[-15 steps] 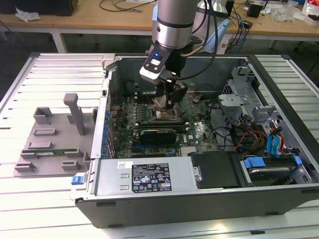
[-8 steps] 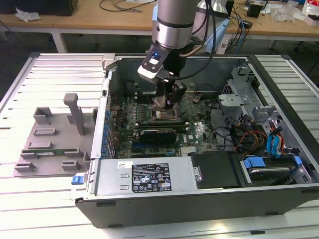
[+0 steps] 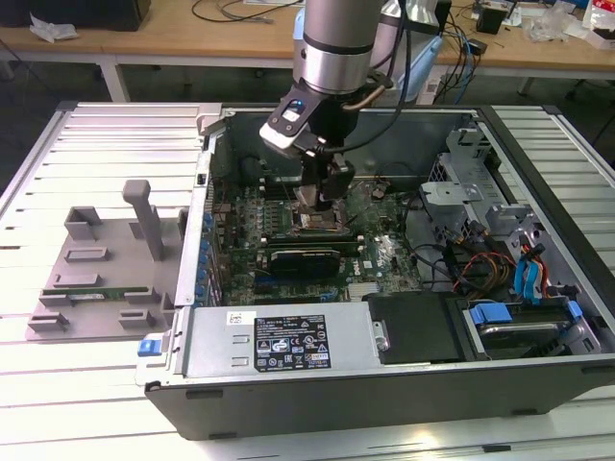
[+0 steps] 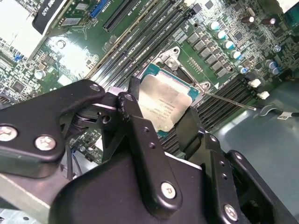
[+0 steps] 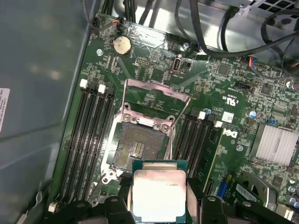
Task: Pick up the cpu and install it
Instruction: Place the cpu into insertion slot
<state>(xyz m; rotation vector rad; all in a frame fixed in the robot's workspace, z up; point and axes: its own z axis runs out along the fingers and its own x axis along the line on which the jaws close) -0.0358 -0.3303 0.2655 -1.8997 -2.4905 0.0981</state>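
Inside the gripper (image 4: 159, 106), clamped by two edges: the cpu (image 5: 159, 189), held above the open socket (image 5: 137, 148), not seated yet. Likely risk: slight tilt or offset on lowering damages the socket; raised frame (image 5: 156, 88) beside could catch an edge

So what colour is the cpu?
The cpu is silver-grey with a green rim, clearest in the first wrist view.

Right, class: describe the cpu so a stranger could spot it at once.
Inside the open black computer case, above the green motherboard, the black gripper holds a small flat square chip, the cpu. Its silver-grey metal top and thin green rim set it apart from the empty dark socket.
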